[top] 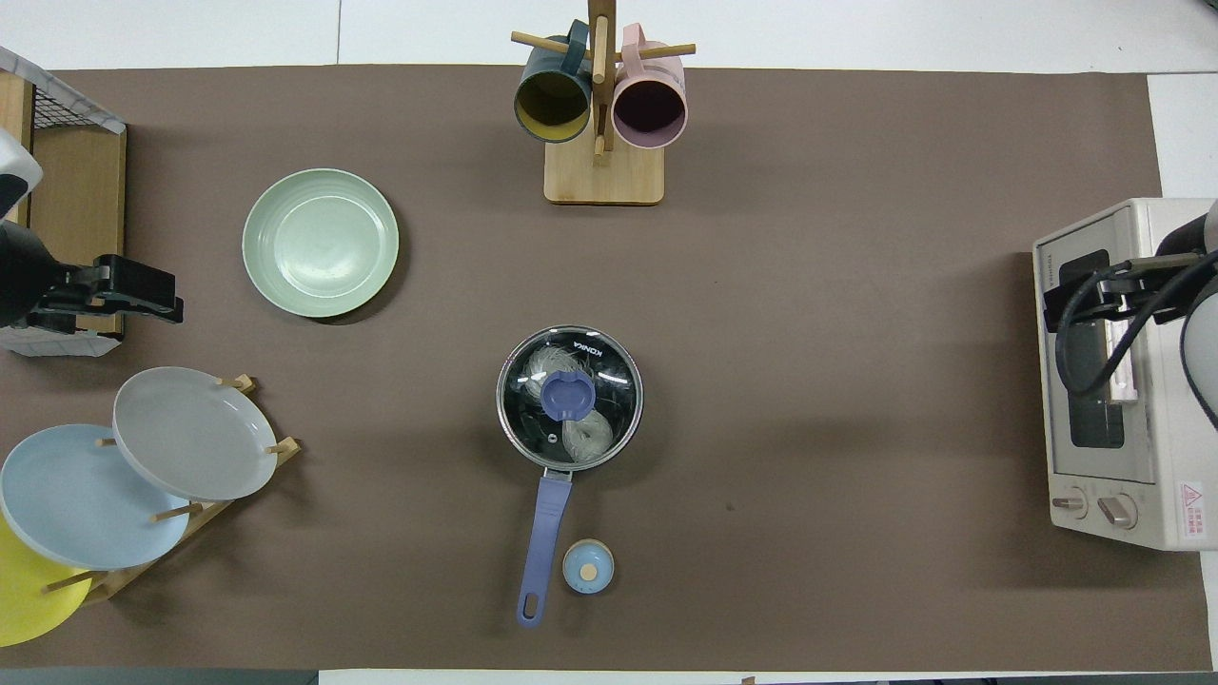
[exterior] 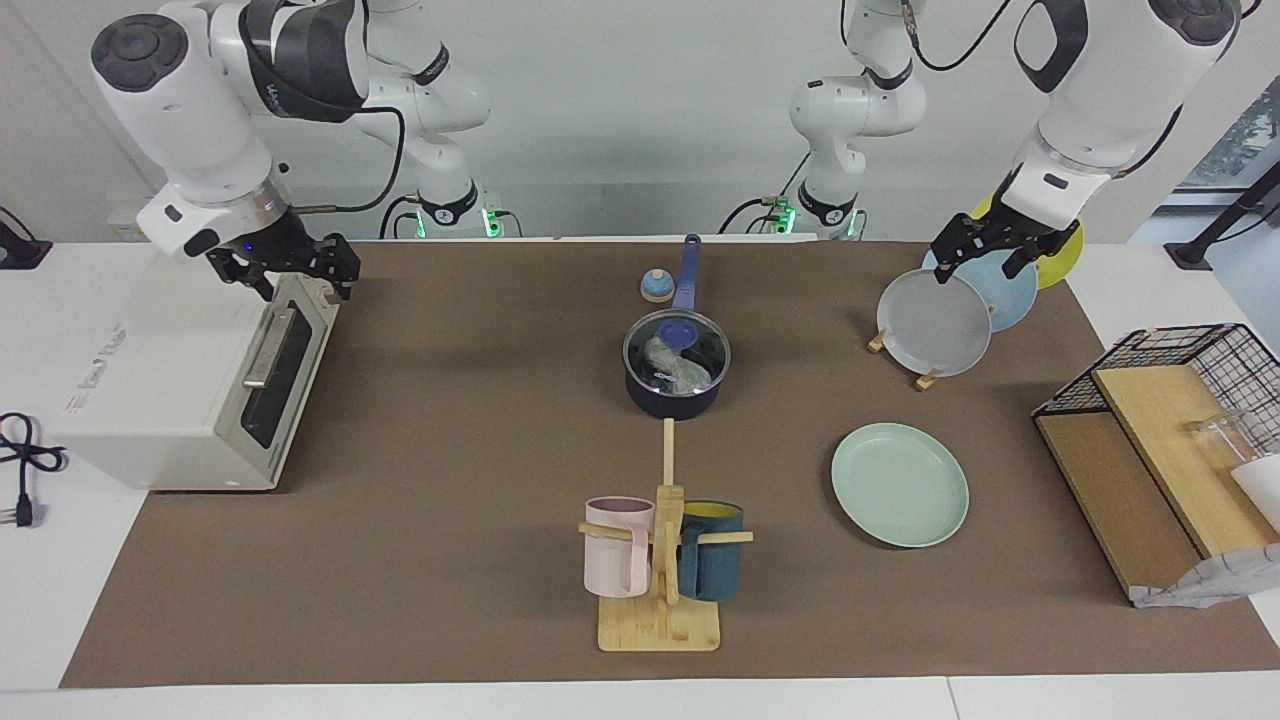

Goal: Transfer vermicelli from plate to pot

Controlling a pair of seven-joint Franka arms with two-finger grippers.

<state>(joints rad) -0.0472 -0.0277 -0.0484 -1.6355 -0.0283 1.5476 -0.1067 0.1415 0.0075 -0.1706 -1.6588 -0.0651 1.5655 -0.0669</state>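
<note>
The dark pot (exterior: 673, 398) with a long blue handle stands mid-table under a glass lid (top: 569, 357) with a blue knob. The whitish vermicelli (exterior: 668, 362) lies inside it and shows through the lid in the overhead view (top: 585, 436). The mint-green plate (exterior: 900, 485) lies bare toward the left arm's end, farther from the robots than the pot; it also shows in the overhead view (top: 320, 243). My left gripper (exterior: 978, 270) (top: 176, 292) is open and empty, up over the plate rack. My right gripper (exterior: 305, 288) is open and empty over the toaster oven (top: 1056, 295).
A toaster oven (exterior: 180, 390) stands at the right arm's end. A rack (exterior: 925, 378) holds grey, light blue and yellow plates. A wooden mug stand (exterior: 660, 625) holds a pink and a teal mug. A small blue cap (exterior: 656, 287) lies beside the pot's handle. A wire basket on wooden boards (exterior: 1160, 440) stands at the left arm's end.
</note>
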